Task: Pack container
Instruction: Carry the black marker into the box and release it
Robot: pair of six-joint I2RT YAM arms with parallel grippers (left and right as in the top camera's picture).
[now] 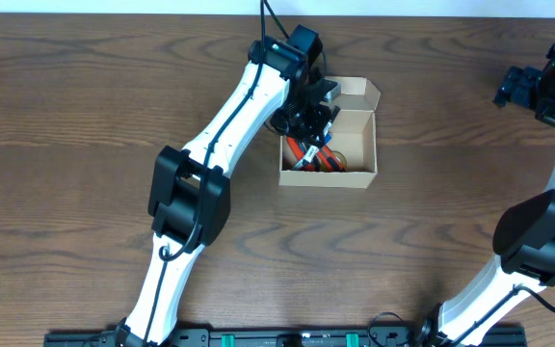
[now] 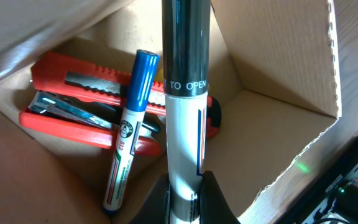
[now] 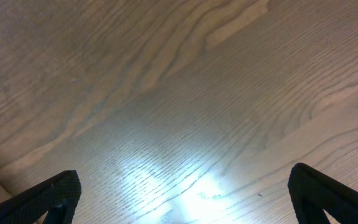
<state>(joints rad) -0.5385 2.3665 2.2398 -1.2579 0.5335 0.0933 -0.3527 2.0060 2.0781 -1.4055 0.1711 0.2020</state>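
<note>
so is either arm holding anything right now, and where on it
The left gripper grips a black-capped white marker by its white barrel end; the right gripper holds nothing.

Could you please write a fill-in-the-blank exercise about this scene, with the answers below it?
The left gripper is shut on a marker with a ____ cap.
The other marker, lying in the box, has a ____ cap.
The cutters in the box are ____.
The right gripper is ____ above the table.
Answers: black; blue; red; open.
</note>
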